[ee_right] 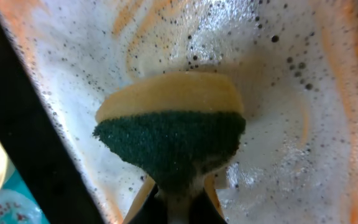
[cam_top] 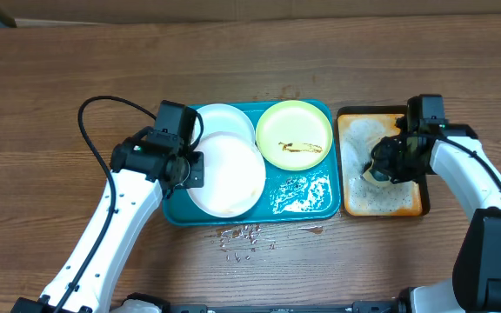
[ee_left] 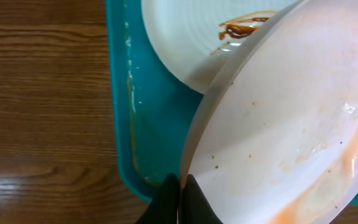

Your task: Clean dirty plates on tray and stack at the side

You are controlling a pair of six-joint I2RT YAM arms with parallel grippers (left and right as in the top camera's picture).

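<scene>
1. The left gripper (cam_top: 190, 168) was clamped shut on the left rim of a white plate (cam_top: 230, 178), which was held up above the left end of the teal tray (ee_left: 157, 118).
2. That plate overlapped a second white plate (cam_top: 224, 119) behind it, which bore a brown sauce smear (ee_left: 241, 28).
3. A yellow-green plate (cam_top: 296, 126), streaked with brown, sat in the tray's back right corner, and foam (cam_top: 303, 193) lay in front of it.
4. The right gripper (ee_right: 179, 190) pinched a yellow-and-green sponge (ee_right: 169, 118) over the sudsy orange tray (cam_top: 381, 213), just beside the teal one.
</scene>
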